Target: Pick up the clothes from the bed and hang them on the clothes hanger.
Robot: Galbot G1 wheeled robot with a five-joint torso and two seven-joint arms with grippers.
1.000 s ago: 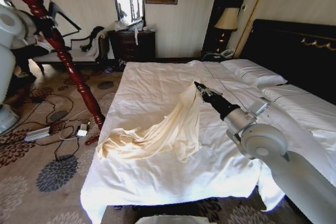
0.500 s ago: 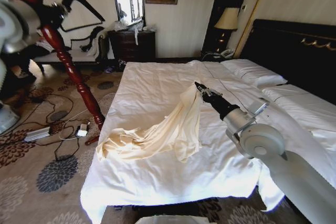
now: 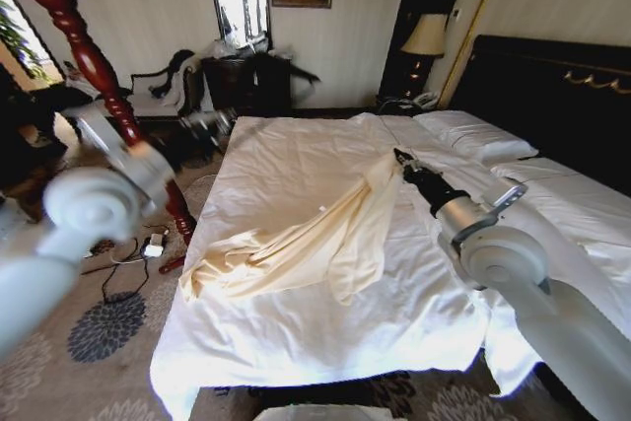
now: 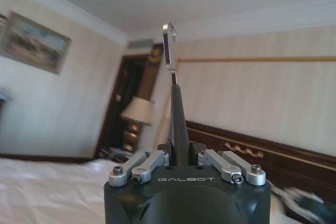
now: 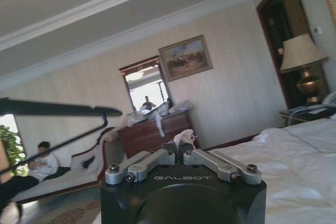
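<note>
Clothes (image 3: 325,239) held at one end over the bed (image 3: 296,160), while our left arm has just swung the hanger in.

We keep the right gripper (image 3: 401,158) clenched on one end of the cream garment, now carried a little toward the headboard so the cloth is drawn tauter, its bulk trailing to the bed's near-left edge. Our left gripper (image 3: 202,123) has left the coat stand (image 3: 94,61) and reaches over the bed's far-left corner, jaws clamped on the clothes hanger (image 4: 173,98) (hook up), so we judge threading is near. Open mattress lies between both arms; the stand and floor cables crowd the left side.
</note>
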